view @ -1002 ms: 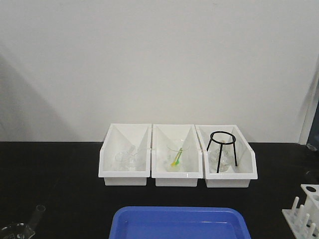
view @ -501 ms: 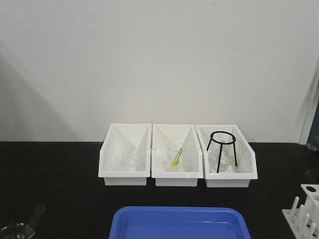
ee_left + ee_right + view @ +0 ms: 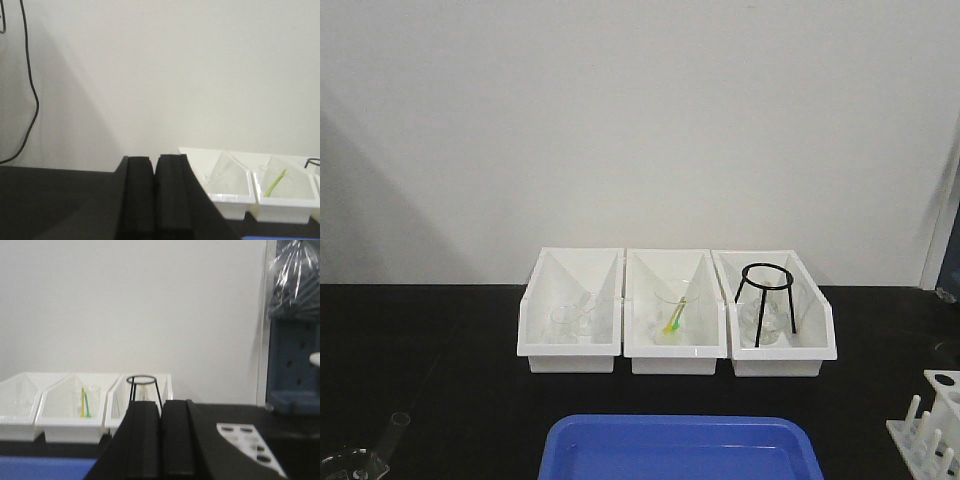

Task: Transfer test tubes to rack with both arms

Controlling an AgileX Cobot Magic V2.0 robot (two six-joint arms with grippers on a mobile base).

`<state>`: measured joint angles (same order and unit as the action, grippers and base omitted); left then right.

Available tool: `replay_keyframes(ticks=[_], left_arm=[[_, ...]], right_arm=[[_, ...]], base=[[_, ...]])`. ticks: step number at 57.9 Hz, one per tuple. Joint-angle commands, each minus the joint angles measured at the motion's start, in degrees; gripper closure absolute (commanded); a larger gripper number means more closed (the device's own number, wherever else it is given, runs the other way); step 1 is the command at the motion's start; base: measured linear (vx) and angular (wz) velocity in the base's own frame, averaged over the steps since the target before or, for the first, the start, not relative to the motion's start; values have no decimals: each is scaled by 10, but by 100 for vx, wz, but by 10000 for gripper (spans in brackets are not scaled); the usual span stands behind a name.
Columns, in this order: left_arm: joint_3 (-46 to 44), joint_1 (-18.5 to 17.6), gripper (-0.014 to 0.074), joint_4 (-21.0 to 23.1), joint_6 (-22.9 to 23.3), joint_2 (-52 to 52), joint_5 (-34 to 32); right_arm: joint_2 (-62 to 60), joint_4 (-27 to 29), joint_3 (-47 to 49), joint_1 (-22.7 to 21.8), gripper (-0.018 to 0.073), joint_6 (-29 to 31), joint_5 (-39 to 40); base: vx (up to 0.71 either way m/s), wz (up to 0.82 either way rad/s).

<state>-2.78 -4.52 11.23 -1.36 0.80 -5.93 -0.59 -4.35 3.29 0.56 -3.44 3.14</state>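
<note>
We hold our left gripper [image 3: 154,162] and right gripper [image 3: 160,407] pressed together and empty, likely because no pick has begun, with a test tube [image 3: 392,432] lying near left and the rack [image 3: 932,420] standing near right.

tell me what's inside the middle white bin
The middle bin holds a clear glass beaker and thin yellow-green sticks leaning beside or in it; which cannot be told. The front wall hides the bin's floor.

White bins [image 3: 570,360] (tripod [image 3: 760,315] in one) behind blue tray [image 3: 680,426].
</note>
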Motion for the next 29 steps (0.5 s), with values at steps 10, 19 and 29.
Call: replay_keyframes(ticks=[10,19,29], left_arm=[[-212,0,614,1,-14,-142,-1],[-339,0,614,1,-31,-296,23],[-415,0,614,4,-30,-394,28]], right_arm=[[120,-2,236,-1,567,68,19],[241,-2,343,-1,567,68,36],[330,-1,390,-1,567,58,54]], base=[[0,0],[0,0],[0,0]])
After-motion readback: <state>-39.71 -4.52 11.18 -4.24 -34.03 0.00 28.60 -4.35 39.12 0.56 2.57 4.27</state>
